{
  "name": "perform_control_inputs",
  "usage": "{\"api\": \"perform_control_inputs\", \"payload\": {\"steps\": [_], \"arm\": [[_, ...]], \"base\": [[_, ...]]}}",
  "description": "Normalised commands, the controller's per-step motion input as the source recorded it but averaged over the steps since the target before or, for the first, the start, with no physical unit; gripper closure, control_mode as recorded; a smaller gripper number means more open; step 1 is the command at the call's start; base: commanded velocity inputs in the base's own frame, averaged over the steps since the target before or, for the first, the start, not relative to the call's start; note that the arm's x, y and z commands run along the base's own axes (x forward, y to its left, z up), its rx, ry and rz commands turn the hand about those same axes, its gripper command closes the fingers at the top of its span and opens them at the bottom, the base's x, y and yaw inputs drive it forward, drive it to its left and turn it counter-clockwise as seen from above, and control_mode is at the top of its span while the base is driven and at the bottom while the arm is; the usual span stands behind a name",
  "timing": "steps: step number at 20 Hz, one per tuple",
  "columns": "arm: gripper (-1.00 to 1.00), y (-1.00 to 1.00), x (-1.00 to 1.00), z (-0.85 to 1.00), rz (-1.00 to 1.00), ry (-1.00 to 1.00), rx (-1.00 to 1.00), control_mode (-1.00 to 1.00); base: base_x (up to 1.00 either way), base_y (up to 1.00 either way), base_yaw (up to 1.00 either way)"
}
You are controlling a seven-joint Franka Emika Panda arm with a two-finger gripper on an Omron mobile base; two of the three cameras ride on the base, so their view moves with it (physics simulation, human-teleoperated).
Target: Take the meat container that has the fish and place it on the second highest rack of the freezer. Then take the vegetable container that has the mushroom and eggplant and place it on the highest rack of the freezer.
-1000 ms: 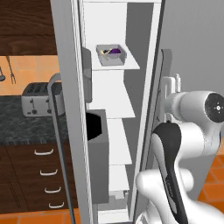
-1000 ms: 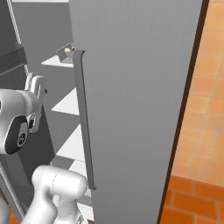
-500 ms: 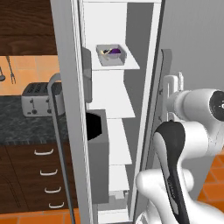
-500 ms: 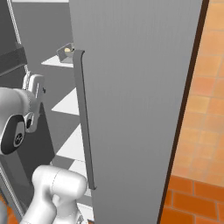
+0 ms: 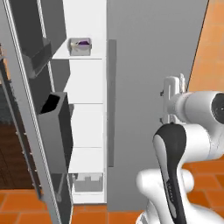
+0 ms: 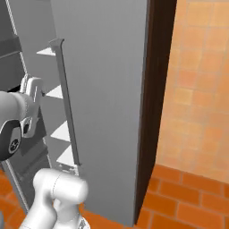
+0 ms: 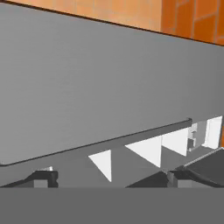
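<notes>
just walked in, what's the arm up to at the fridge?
The freezer door stands open, and the vegetable container with the eggplant sits on the highest rack. Another tub sits low on the bottom shelf; its contents can't be made out. The gripper is open and holds nothing, raised in front of the closed grey fridge door, off to the right of the freezer opening.

Tray contents include a purple eggplant.

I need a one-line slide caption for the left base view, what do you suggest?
Freezer door open, vegetable container on an upper white shelf, open gripper raised before the closed grey door.
</notes>
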Motion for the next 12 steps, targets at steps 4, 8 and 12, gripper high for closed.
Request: {"api": "perform_control_inputs", "payload": {"steps": [4, 8, 12], "arm": [[-1.00, 0.00, 0.00, 0.00, 0.00, 0.00, 0.00, 1.00], [-1.00, 0.00, 0.00, 0.00, 0.00, 0.00, 0.00, 1.00], [-1.00, 0.00, 0.00, 0.00, 0.00, 0.00, 0.00, 1.00]], "base": [[-0.77, -0.43, 0.37], [-0.39, -0.02, 0.59], [-0.25, 0.00, 0.79]]}}
